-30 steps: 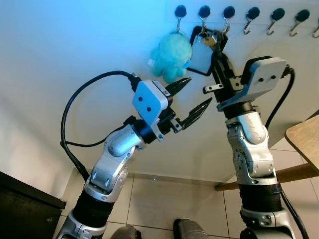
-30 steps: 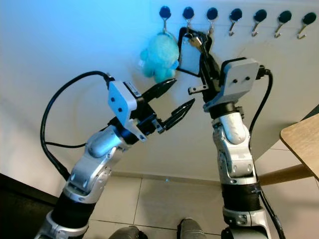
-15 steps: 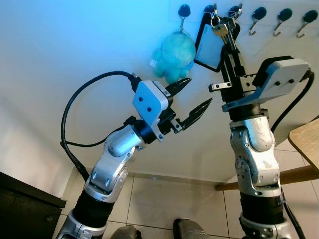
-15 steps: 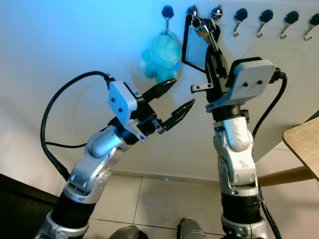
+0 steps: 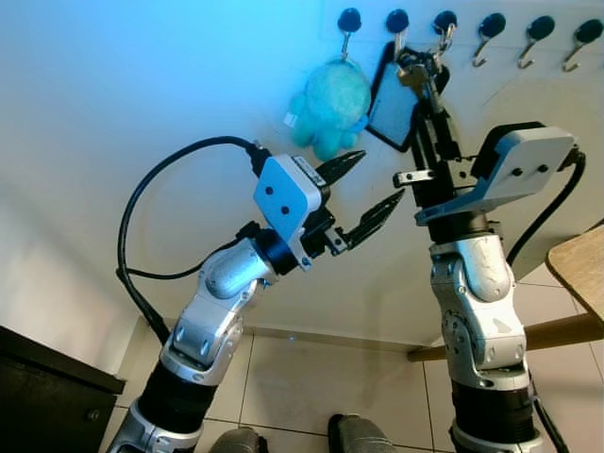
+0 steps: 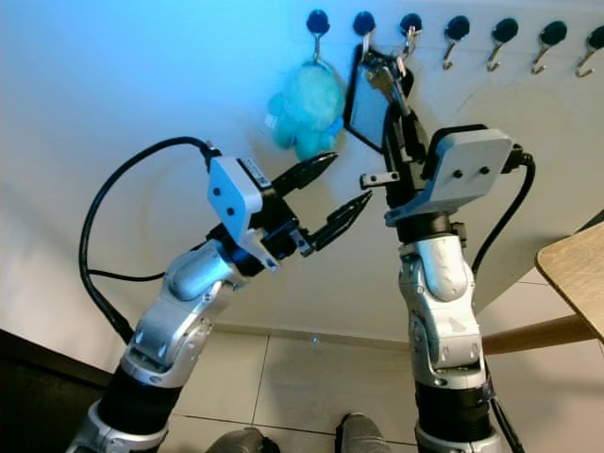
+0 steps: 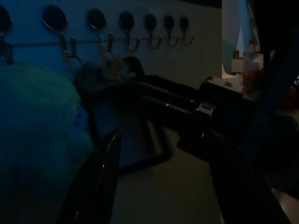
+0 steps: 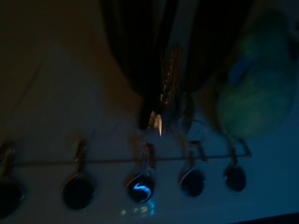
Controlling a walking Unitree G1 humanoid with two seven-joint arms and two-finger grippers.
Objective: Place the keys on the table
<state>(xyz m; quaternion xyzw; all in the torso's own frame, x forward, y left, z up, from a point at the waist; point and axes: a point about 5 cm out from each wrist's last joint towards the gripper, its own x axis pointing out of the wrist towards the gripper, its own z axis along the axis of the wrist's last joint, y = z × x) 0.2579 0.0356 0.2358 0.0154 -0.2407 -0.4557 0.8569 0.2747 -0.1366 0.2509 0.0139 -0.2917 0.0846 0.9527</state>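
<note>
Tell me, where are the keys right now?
The keys are up by the wall hooks, pinched in the right tool, just right of the fluffy blue toy.

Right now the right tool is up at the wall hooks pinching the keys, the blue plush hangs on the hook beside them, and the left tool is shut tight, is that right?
Not quite. The left tool is open, its fingers spread apart below the blue plush, as the left eye view shows. The rest holds: the right tool is up at the wall hooks pinching the keys.
</note>
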